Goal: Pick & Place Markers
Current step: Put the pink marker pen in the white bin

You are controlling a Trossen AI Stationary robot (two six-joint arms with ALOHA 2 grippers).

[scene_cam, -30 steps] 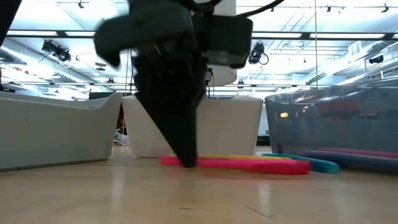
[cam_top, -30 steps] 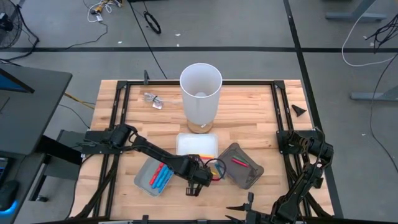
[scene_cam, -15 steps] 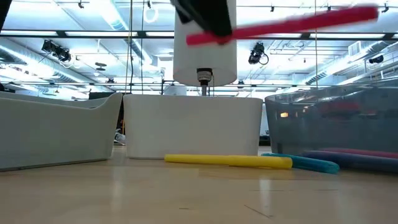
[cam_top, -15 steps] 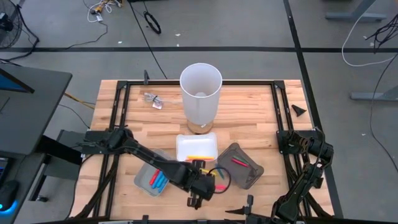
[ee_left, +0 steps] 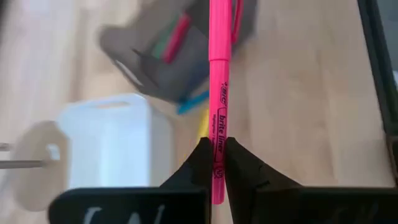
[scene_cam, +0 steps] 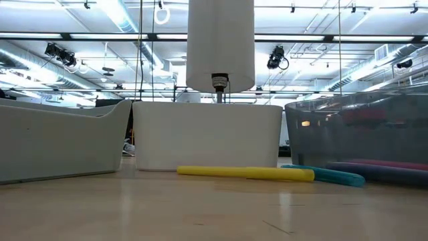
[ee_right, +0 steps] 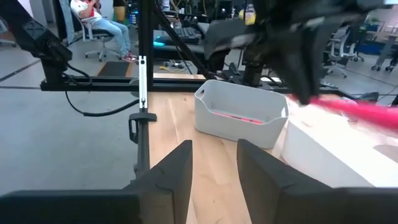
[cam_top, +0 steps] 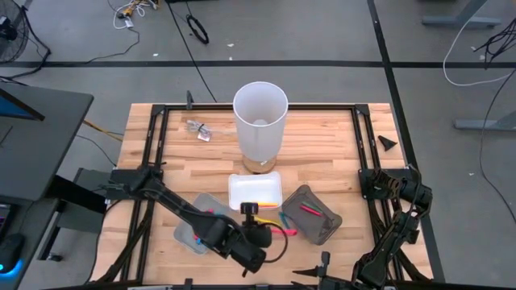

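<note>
Left hand (ee_left: 214,163) clamped on pink marker (ee_left: 219,81), raised above bench (cam_top: 322,153) near white tray (cam_top: 255,189). Yellow marker (scene_cam: 245,173) and teal marker (scene_cam: 331,175) on bench. Right hand (ee_right: 212,163) spread, parked at right edge.

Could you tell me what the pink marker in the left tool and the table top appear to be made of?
The pink marker, pinched in the left tool, looks like smooth glossy plastic with printed lettering. The table top appears to be pale wood: strips with visible grain and joints.
</note>
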